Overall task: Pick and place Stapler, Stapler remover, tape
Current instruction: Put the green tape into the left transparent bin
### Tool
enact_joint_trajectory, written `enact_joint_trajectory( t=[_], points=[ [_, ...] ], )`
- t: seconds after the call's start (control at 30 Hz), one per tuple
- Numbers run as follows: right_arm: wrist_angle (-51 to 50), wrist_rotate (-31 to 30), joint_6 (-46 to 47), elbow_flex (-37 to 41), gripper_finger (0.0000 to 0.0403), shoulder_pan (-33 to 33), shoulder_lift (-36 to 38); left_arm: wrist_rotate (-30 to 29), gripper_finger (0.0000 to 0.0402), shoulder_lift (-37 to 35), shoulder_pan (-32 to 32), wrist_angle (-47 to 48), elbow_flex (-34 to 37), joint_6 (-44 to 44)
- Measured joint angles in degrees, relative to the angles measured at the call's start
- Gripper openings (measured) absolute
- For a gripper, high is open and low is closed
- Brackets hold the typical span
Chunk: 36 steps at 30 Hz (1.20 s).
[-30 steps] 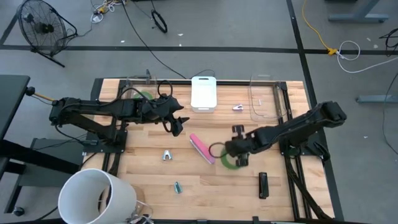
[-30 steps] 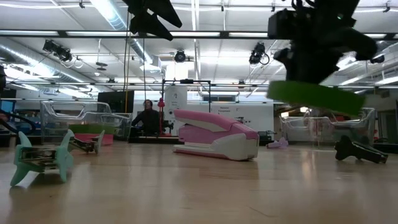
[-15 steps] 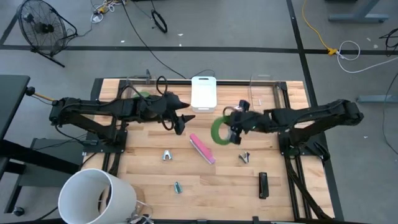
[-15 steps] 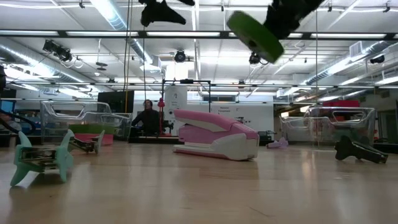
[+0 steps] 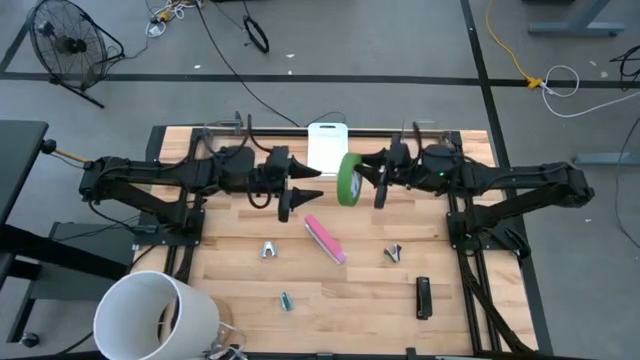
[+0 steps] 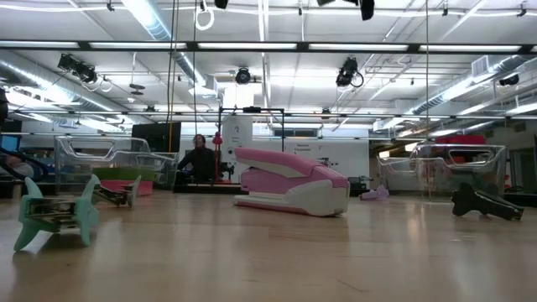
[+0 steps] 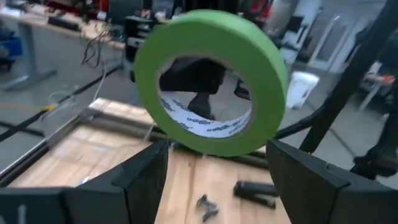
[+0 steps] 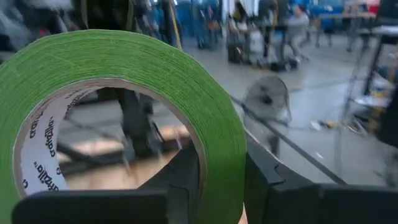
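A green tape ring (image 5: 348,180) hangs on edge high above the table's middle, with my right gripper (image 5: 366,180) shut on it. The right gripper reaches level from the right. My left gripper (image 5: 305,188) faces it from the left, level and open. In the left wrist view the tape ring (image 7: 211,81) stands just past the left gripper (image 7: 214,171), clear of both fingers. The pink stapler (image 5: 324,238) lies flat on the wood below them. A dark staple remover (image 5: 393,253) lies to its right. My right gripper holds the ring's wall (image 8: 219,155) with one finger (image 8: 183,180) inside the open centre and the other (image 8: 280,186) outside. The fingers come level from the table's right. The ring stands on edge, its hole facing left and right, lifted clear of the table.
A grey staple remover (image 5: 269,249), a teal one (image 5: 286,300) and a black stapler (image 5: 423,297) lie on the near half. A white box (image 5: 327,148) and clear bins (image 5: 425,152) stand at the far edge. A white bucket (image 5: 155,315) is off the near left corner.
My right gripper has risen from beside the pink stapler and gone toward the far edge and left, tipping from pointing down to level. The green ring has gone with it, from lying flat to standing on edge. My left gripper has tipped up to level.
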<state>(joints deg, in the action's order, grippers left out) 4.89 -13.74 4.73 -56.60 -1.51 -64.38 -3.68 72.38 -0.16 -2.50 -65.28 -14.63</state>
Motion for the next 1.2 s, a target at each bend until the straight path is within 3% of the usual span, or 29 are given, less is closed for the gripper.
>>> enact_joint_trajectory(
  t=[0.4, 1.2],
  points=[
    [9.1, 2.9, 2.6, 0.0, 0.0078, -0.4, 0.0, 4.7, 0.0270, 0.0, 0.0, -10.3, 0.0, -0.9],
    [8.8, 2.9, 2.8, 0.0, 0.0078, -0.4, -0.2, 11.0, 0.0270, 10.4, -0.1, -26.1, 0.0, -3.1]
  ],
)
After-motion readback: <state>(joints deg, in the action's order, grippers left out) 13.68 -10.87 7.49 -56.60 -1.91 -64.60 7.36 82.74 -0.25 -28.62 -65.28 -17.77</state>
